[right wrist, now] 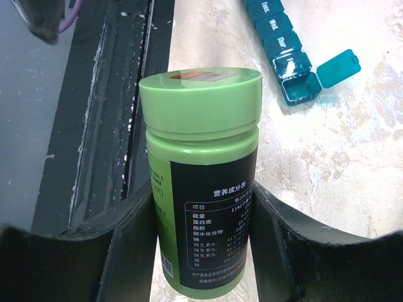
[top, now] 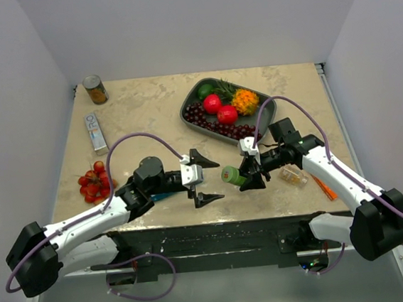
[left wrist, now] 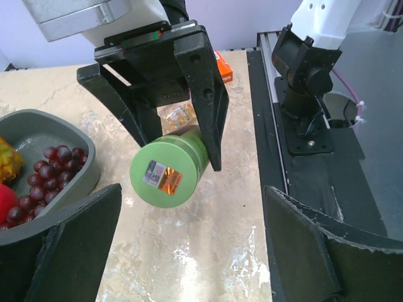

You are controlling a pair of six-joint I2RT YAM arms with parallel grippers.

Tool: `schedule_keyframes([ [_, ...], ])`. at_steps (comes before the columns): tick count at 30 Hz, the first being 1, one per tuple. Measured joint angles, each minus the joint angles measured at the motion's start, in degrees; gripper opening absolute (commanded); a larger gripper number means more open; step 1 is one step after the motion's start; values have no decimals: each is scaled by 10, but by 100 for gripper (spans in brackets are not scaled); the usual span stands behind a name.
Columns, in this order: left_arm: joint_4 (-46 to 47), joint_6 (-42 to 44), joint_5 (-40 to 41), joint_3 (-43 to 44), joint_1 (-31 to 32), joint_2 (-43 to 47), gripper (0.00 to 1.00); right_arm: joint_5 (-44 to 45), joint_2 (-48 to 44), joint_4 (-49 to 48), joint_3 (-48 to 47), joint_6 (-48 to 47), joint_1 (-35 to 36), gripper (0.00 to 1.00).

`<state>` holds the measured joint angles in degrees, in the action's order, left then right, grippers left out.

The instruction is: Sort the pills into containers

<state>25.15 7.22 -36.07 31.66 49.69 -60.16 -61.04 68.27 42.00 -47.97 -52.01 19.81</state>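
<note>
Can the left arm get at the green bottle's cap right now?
Probably yes. The right gripper holds the green bottle by its body, its cap pointing at the left gripper, whose jaws stand wide open facing it. Nothing lies between them.

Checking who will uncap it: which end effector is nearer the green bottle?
Right. The right end effector grips the green bottle around its body. The left end effector stands open, facing the bottle's cap from the left, not touching.

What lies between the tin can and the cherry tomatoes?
A long white box lies flat on the table between the tin can and the cherry tomatoes, touching neither. Only the top view shows this.
</note>
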Motion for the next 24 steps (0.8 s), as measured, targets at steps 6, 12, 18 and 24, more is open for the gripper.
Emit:
schedule_keyframes([
  [6,-12,32,26,24,18,-33,98,0,0,2,0,-2,0,0],
  [12,-24,59,48,51,19,-66,95,0,0,4,0,-2,0,0],
  [18,-43,77,48,80,21,-100,86,0,0,4,0,-2,0,0],
  [24,-66,91,47,88,26,-114,52,0,0,4,0,-2,0,0],
])
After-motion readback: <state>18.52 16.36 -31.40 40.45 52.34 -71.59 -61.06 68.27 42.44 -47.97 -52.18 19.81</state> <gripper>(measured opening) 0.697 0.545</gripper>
